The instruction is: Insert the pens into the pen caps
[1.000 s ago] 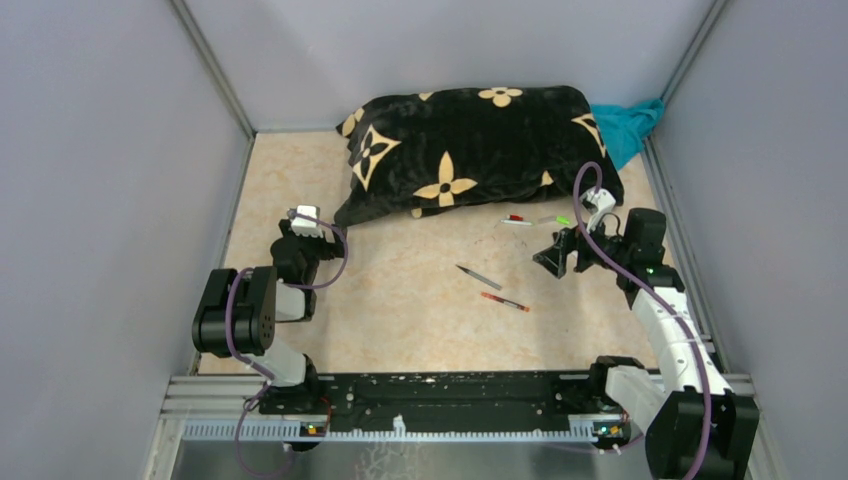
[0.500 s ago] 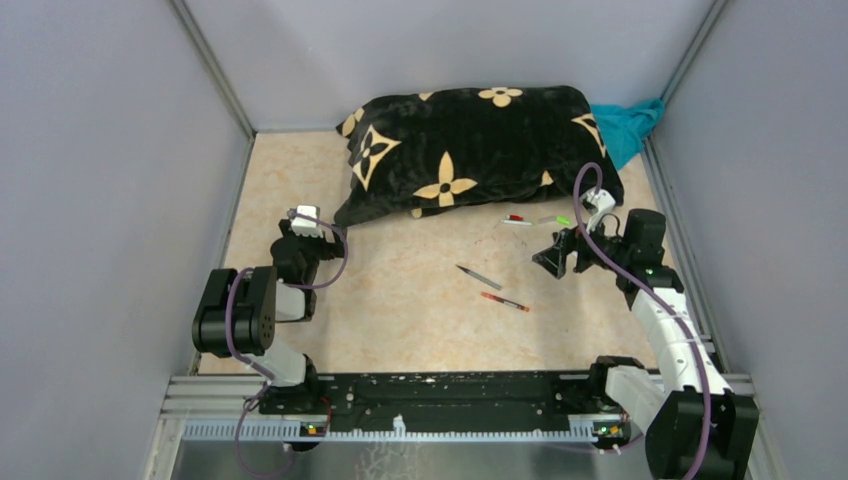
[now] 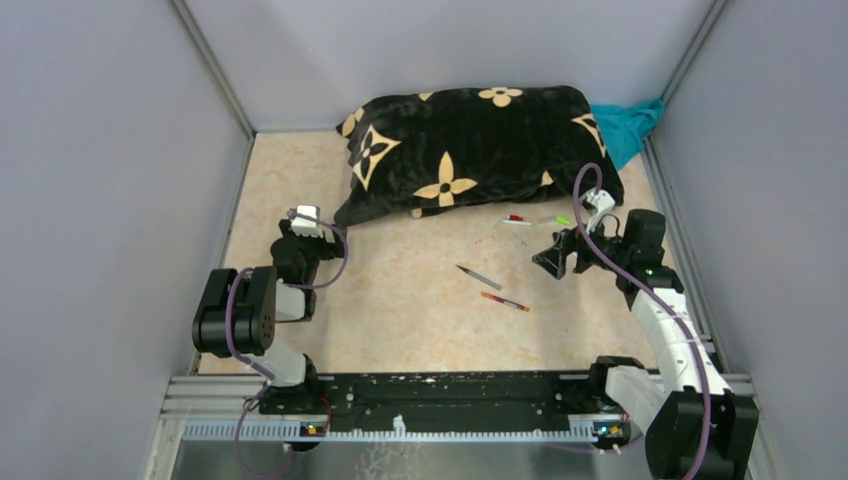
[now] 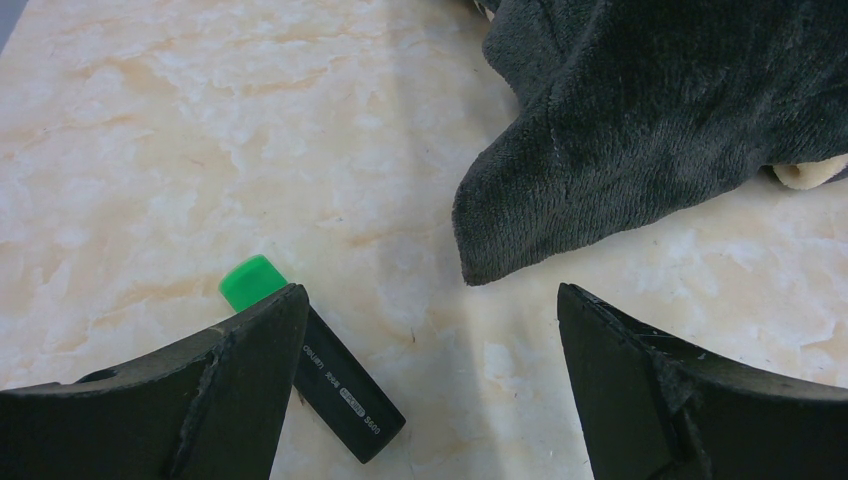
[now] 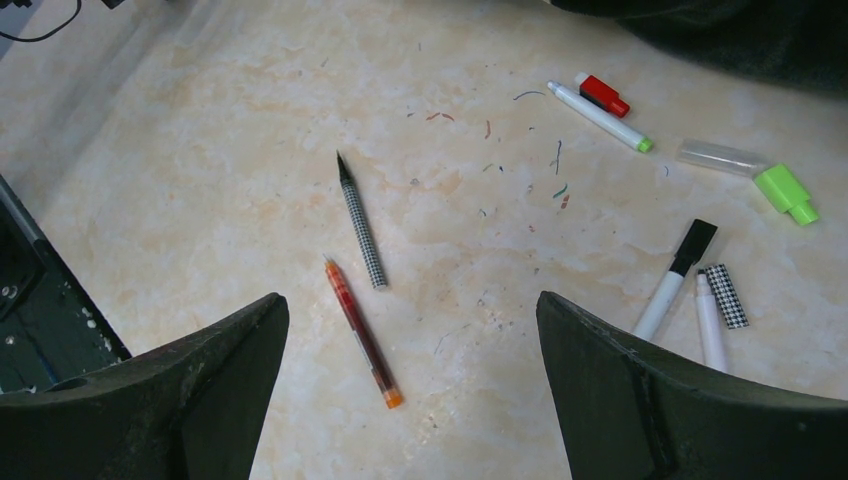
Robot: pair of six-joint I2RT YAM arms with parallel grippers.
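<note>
Nothing differs from the earlier overhead frames: arms, pens and caps lie as they lay. The left tool (image 4: 430, 300) hangs near the left edge of the pale marbled counter (image 3: 400, 300), jaws spread wide and empty. The right tool (image 5: 410, 300), towards the right edge, is equally spread and grips nothing.

We count six pens, all uncapped on the counter. Five are slim:
- a grey-black chequered pen (image 5: 360, 222) and a translucent red pen (image 5: 362, 332), near each other around mid-counter
- a white pen with a green tip (image 5: 598, 116), further towards the far edge
- a white pen with a black end (image 5: 677, 280) and a plain white pen (image 5: 710, 330), close together nearer the right edge

The sixth is a stubby black marker with a green end (image 4: 330, 375), partly under the left finger.

We count three caps. A short red cap (image 5: 603, 94) lies just beside the green-tipped pen. A chequered cap (image 5: 727, 296) lies beside the plain white pen. A bright green cap (image 5: 785, 192) lies at the end of a clear plastic tube (image 5: 720, 157).

Only the left wrist view shows the marker, beside a corner of the black plush pillow with cream flowers (image 3: 470, 150). Only the right wrist view shows the two white pens and the chequered cap, which the right arm hides from overhead. Only the overhead view shows the teal cloth (image 3: 628, 125) in the far right corner
</note>
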